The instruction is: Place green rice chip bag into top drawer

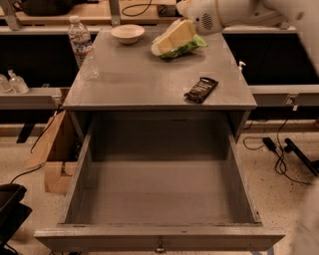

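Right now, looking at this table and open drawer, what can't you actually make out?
In the camera view:
Crinkled bright green snack bag: mostly hidden under the cream claw lying over it at the back of the grey table; label unreadable.
Small black packet: print too small.
White robot arm: cut off by top and right edges.
Open grey drawer, its metal pull: cropped by bottom edge.

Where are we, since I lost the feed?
Gripper at green rice chip bag, far side of table. Top drawer open, nothing inside. Black packet near front edge.
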{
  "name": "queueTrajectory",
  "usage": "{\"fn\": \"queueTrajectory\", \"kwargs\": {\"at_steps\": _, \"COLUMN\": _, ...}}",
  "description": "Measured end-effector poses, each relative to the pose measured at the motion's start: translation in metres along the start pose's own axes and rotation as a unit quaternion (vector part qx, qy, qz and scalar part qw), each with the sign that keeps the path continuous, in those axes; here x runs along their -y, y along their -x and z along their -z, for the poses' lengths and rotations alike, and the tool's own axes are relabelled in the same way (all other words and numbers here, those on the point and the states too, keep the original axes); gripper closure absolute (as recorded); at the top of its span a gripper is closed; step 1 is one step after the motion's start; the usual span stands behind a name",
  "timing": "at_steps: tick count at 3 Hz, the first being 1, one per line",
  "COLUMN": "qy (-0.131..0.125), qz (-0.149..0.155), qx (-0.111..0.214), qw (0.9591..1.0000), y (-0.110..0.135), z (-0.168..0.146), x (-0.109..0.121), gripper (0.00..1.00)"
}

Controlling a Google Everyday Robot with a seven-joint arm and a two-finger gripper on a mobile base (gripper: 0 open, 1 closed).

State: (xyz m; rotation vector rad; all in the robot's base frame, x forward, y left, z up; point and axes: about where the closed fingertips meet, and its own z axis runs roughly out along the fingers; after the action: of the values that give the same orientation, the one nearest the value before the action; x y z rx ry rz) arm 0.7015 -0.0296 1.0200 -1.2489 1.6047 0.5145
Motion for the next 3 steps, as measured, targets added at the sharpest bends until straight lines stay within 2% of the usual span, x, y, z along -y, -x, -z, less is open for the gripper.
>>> {"fn": "queueTrajectory", "kwargs": {"at_steps": 1, "qy": -0.013, "qz": 0.070, "qx": -0.099, "qw": 0.9926, "y": -0.040, "z": -0.055, "x": 0.058, "gripper": 0.00}}
{"fn": "queueTrajectory", "kwargs": {"at_steps": 2, "qy": -0.068, "qz": 0.126, "qx": -0.148, "qw": 0.9785, "y": -0.035, "z": -0.059, "x": 0.097, "gripper": 0.00}}
{"fn": "queueTrajectory", "kwargs": {"at_steps": 3, "qy": -0.140, "qz": 0.152, "qx": -0.205, "qw": 0.9567, "y": -0.036, "z": -0.051, "x": 0.134, "gripper": 0.00}}
